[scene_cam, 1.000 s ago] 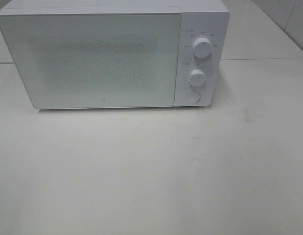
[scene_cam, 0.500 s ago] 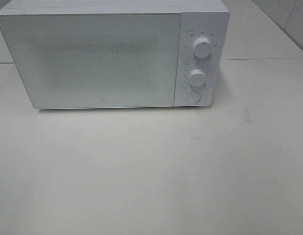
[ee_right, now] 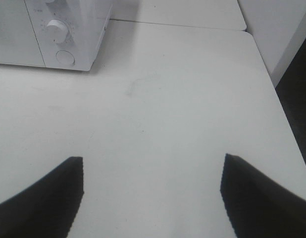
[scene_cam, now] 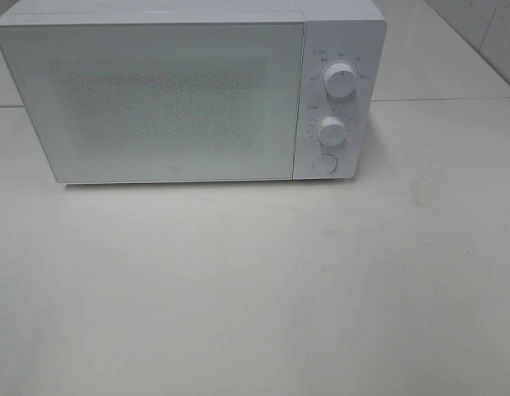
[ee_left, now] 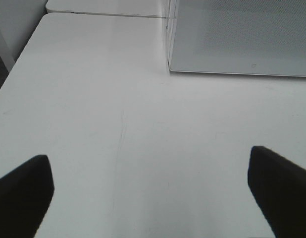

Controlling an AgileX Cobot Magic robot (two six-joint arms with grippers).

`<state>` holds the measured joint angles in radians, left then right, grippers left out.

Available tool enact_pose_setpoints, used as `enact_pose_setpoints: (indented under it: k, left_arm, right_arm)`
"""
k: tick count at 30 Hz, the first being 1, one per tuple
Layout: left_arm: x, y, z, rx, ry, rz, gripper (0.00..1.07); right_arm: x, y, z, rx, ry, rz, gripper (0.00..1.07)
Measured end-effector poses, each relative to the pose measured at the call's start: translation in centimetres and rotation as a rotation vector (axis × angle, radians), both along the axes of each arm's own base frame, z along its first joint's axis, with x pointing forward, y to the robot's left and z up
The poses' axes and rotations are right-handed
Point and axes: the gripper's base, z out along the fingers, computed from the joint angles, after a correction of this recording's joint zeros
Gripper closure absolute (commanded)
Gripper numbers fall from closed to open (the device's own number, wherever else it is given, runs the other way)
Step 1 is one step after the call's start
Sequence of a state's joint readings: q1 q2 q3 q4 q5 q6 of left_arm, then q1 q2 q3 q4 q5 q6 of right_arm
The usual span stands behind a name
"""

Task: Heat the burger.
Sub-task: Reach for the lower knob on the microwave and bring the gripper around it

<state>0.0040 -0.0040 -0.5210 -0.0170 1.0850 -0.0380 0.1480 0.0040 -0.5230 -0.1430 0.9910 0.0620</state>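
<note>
The burger is out of view in every frame. A white microwave (scene_cam: 172,91) stands at the back of the white table (scene_cam: 255,280) with its door shut; its frosted window shows nothing inside. My left gripper (ee_left: 148,163) is open over bare tabletop, short of the microwave's (ee_left: 242,34) front left corner, with nothing between its dark fingers (ee_left: 24,193). Over the right side of the table my right gripper (ee_right: 152,166) is open too and holds nothing; the microwave's control panel (ee_right: 59,34) lies ahead of it. Neither arm shows in the exterior high view.
Two round knobs (scene_cam: 341,81) (scene_cam: 331,129) and a round button (scene_cam: 324,163) sit on the microwave's right panel. The table's right edge (ee_right: 286,124) drops to dark floor. Its left edge (ee_left: 14,74) runs beside the left gripper.
</note>
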Motion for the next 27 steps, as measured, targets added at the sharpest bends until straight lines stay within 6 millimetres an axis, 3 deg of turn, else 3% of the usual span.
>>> enact_pose_setpoints:
  k: [4,27]
  left_arm:
    - [0.0,0.0,0.0,0.0,0.0,0.0,0.06]
    - [0.0,0.0,0.0,0.0,0.0,0.0,0.06]
  right_arm:
    - [0.6,0.1,0.8,-0.001,-0.007,0.003,0.32]
    - [9.1,1.7,2.3,-0.006,0.005,0.048,0.32]
